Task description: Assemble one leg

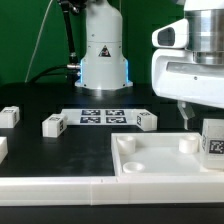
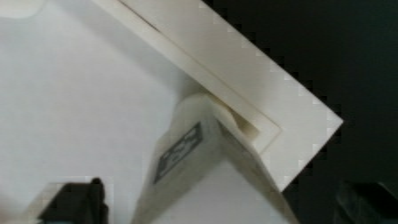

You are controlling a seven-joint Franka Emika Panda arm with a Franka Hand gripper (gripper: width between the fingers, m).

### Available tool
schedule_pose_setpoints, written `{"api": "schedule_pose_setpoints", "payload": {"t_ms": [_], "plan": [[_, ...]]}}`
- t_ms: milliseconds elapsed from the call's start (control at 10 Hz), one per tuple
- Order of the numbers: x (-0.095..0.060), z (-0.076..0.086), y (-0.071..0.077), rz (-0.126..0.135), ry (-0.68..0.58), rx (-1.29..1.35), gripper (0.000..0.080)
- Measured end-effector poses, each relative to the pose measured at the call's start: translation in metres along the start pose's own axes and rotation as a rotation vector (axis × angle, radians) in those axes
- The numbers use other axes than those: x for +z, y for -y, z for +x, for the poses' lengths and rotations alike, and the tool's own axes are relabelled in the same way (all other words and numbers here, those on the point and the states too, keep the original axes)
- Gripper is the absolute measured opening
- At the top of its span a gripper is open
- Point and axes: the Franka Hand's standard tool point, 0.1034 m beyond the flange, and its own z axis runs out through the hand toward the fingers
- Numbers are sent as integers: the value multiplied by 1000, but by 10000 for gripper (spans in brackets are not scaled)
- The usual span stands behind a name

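Note:
One leg (image 1: 213, 141), a small white block with a black-and-white tag, stands upright at a corner of the large white tray-like piece (image 1: 150, 160) on the exterior view's right. My gripper (image 1: 207, 122) hangs right over it. In the wrist view the leg (image 2: 205, 160) rises between my two dark fingertips (image 2: 75, 200), and a gap shows beside it, so the gripper (image 2: 222, 205) is open around the leg. Whether the leg's foot sits in a corner socket is hidden.
Four more white legs lie on the black table, two (image 1: 8, 116) at the far left, one (image 1: 53, 125) nearer the middle, one (image 1: 146, 121) behind the tray. The marker board (image 1: 100, 116) lies in front of the robot base (image 1: 104, 55). A white rail (image 1: 60, 186) runs along the front.

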Motion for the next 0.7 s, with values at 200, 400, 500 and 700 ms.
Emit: {"api": "schedule_pose_setpoints", "payload": {"t_ms": [200, 400, 500, 700], "plan": [[0, 3, -2, -6, -5, -226, 649], [0, 8, -5, -7, -5, -416, 649], [0, 5, -4, -7, -5, -431, 649], [0, 5, -3, -16, -11, -580, 649]]}}
